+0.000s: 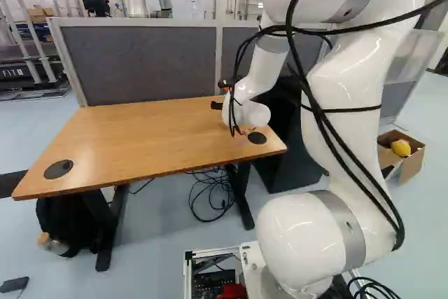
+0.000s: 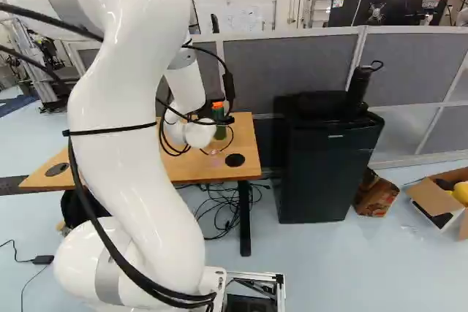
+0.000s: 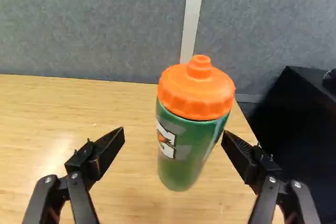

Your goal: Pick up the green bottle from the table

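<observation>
While a grey partition (image 1: 140, 61) stretched along the far side, the wooden counter (image 1: 133, 138) stood before it on dark legs. The white arm (image 1: 350, 89) rose large in both base views and reached forward to the counter's right end, black cables strapped along it. Beside that end was a black cabinet (image 2: 329, 173), and farther right an open cardboard box (image 1: 413, 164) sat on the floor with something yellow (image 1: 401, 148) inside. Under the counter's left end lay a black bag (image 1: 63, 218).

At the arm's tip, the hand (image 1: 219, 94) was spread, a finger to each side and a wide gap between them. A tall dark flask (image 2: 357, 89) with a loop on top stood on the cabinet. The green bottle (image 3: 181, 158) stood upright on the counter near its right end, ahead of the hand and lined up between the two fingers. One fingertip came very near the bottle's side; whether it touched, I could not tell. Two round black discs were set in the counter, one toward each end. Smallest was the bottle's orange lid (image 3: 197, 93), with a raised spout.
</observation>
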Robot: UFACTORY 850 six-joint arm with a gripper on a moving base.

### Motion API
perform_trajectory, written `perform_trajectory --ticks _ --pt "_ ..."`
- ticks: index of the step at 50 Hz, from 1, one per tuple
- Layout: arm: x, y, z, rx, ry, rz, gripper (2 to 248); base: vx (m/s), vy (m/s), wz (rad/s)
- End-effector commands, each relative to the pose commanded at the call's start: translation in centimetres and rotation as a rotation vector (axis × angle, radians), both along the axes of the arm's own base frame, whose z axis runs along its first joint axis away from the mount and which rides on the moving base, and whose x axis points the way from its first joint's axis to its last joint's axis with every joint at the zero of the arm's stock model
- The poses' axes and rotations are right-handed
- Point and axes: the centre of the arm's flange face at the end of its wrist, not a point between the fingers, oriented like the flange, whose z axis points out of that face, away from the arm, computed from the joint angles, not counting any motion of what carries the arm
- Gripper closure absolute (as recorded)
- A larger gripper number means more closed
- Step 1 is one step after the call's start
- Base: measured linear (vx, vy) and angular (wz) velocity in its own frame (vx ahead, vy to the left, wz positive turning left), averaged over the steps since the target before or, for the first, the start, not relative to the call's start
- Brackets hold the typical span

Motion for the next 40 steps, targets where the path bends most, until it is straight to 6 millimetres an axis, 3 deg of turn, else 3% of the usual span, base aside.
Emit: perform_trajectory --ticks 26,40 --pt "0.5 0.0 -2.6 0.004 0.017 0.001 3 0.0 0.0 0.0" --pt "0.8 0.1 -2.4 0.016 -0.049 0.003 3 0.0 0.0 0.0"
